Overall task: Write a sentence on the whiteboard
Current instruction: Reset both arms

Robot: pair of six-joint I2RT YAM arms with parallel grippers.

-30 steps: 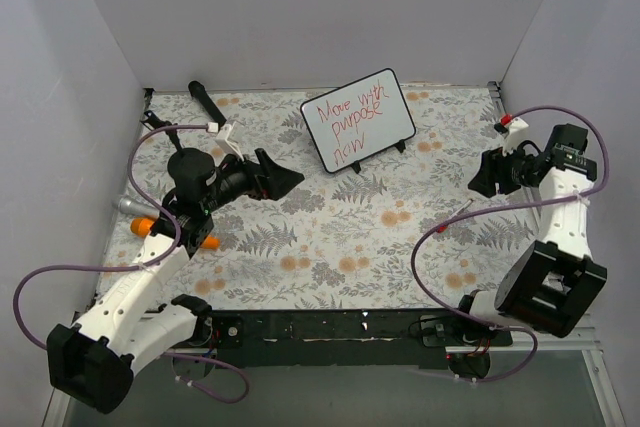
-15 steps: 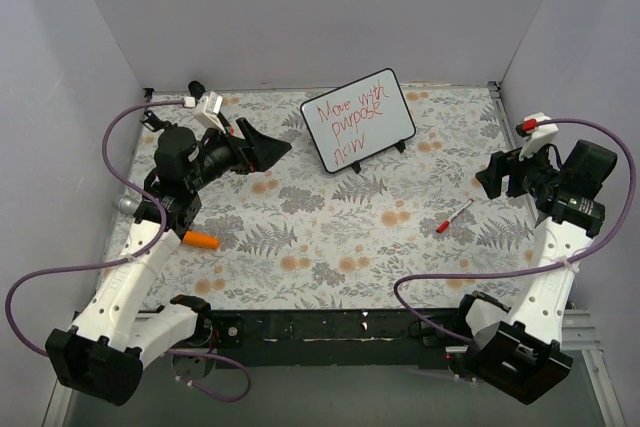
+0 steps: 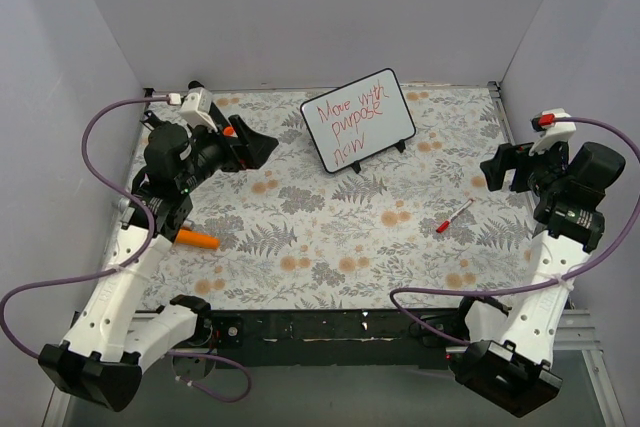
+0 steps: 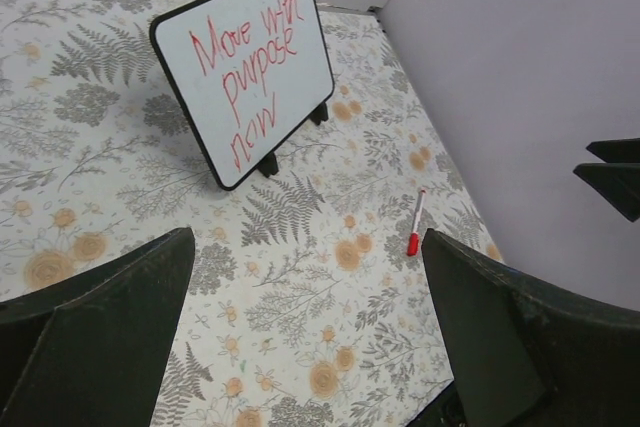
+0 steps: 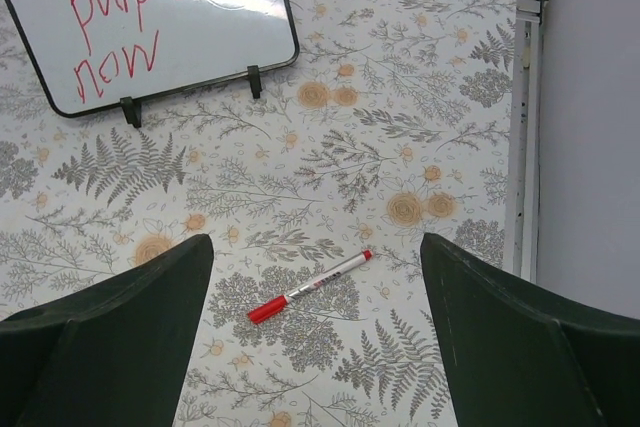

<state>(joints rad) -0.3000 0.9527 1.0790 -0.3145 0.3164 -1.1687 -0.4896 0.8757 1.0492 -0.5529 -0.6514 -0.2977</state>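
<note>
The whiteboard (image 3: 360, 119) stands tilted on its black feet at the back middle of the table. It bears the sentence (image 3: 345, 119) in red, reading "Move with purpose now". The board also shows in the left wrist view (image 4: 245, 62) and the right wrist view (image 5: 150, 27). A red-capped marker (image 3: 454, 216) lies on the table right of centre, also in the right wrist view (image 5: 308, 288) and the left wrist view (image 4: 415, 222). My left gripper (image 3: 258, 146) is open and empty, raised left of the board. My right gripper (image 3: 498, 169) is open and empty, raised above the marker.
An orange object (image 3: 198, 239) lies on the floral cloth (image 3: 330, 237) near the left arm. A black object (image 3: 197, 86) lies at the back left corner. Grey walls close in the left, back and right sides.
Both arms have risen and drawn back toward the sides. The marker, partly hidden a second ago, lies bare on the table. The board has not moved.
</note>
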